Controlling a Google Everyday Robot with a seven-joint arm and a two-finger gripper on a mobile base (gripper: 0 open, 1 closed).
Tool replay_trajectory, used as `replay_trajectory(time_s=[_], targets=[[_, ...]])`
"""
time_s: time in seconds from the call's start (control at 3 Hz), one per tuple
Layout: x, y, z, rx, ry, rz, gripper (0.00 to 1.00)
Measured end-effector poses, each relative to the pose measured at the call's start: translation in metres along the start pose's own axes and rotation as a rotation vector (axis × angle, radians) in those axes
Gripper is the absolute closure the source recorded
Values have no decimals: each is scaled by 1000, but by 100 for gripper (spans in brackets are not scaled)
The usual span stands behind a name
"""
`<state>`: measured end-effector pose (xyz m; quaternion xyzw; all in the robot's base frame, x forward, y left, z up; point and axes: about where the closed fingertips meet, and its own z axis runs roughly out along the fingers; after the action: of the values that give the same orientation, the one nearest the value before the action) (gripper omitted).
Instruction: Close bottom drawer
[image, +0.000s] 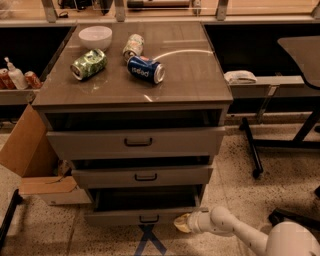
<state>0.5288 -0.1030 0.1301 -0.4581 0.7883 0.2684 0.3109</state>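
My gripper (183, 223), a rounded tan tip, sat just beside the right end of the bottom drawer (115, 216), its flat grey front standing out; clenched or released, I couldn't tell

The hand (183, 223) lies before the right end of the bottom drawer (116, 217), below the middle drawer (110, 177).

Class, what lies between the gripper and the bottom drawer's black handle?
Only bare drawer front, as the camera view shows. The gripper sits low at the right end of the bottom drawer, and the handle is at the front's middle.
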Motion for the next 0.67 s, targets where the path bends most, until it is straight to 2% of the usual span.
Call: replay_trajectory(time_s=[0.33,0.67], targets=[[0,-2,4,-4,-6,-4,100],[-3,-20,19,7,-42,-26,100]])
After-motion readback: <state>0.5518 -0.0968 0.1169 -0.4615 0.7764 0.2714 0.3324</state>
